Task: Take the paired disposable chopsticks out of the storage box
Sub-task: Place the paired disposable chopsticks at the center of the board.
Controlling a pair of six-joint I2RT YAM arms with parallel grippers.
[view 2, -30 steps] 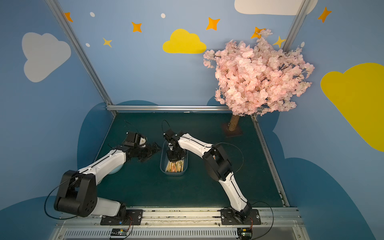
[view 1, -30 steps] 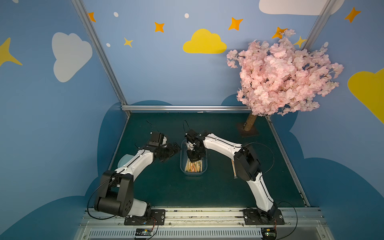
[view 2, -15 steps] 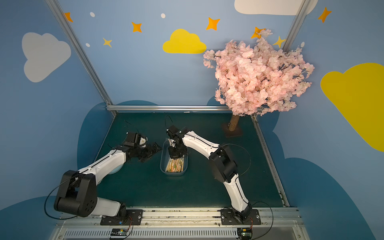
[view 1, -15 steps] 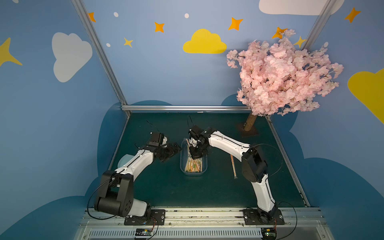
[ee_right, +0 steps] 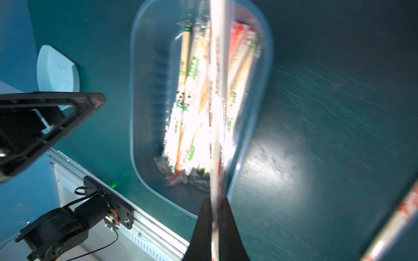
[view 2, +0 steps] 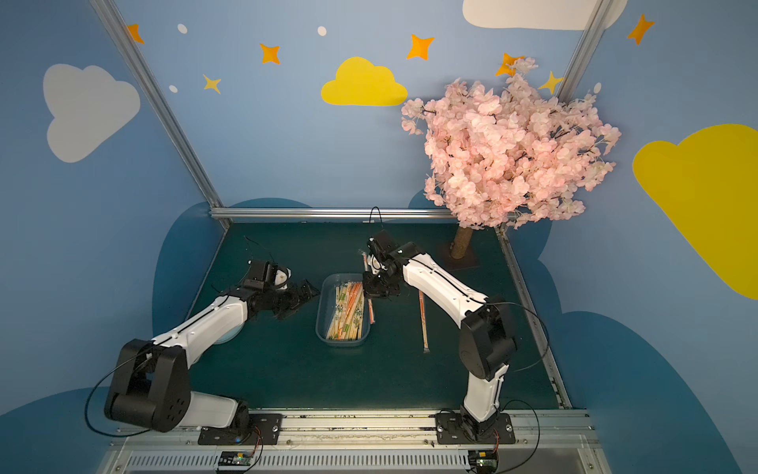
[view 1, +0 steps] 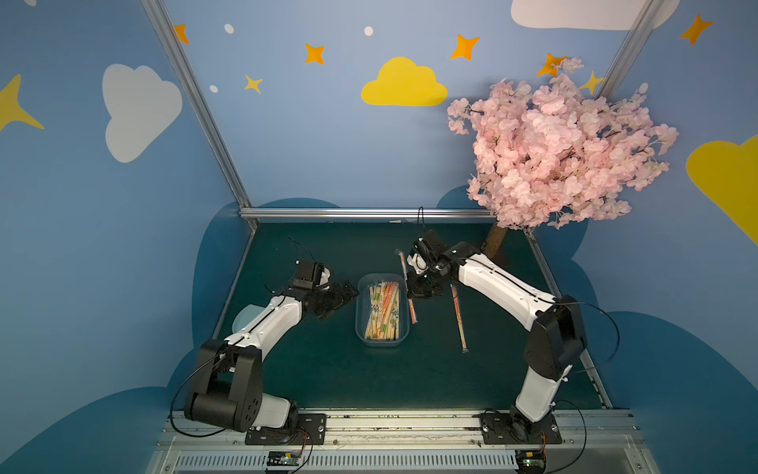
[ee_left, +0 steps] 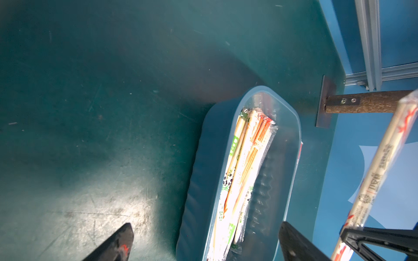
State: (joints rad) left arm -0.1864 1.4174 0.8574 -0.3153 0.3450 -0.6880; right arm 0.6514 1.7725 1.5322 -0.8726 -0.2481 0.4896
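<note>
The storage box is a clear bluish tub in mid-table, and several paired disposable chopsticks lie lengthwise in it. My right gripper hangs just past the box's right rim, shut on one sleeved pair that hangs clear of the box. The right wrist view shows that pair pinched between the shut fingers, with the box beneath. My left gripper is open and empty beside the box's left wall. Its fingertips sit just outside the box, about level with its middle.
Another sleeved pair lies on the green mat to the right of the box. A pink blossom tree stands at the back right, its trunk base behind the right arm. A pale blue plate lies under the left forearm.
My right gripper has risen out of the box with one chopstick pair and swung to the box's right side. The left arm has not moved.
</note>
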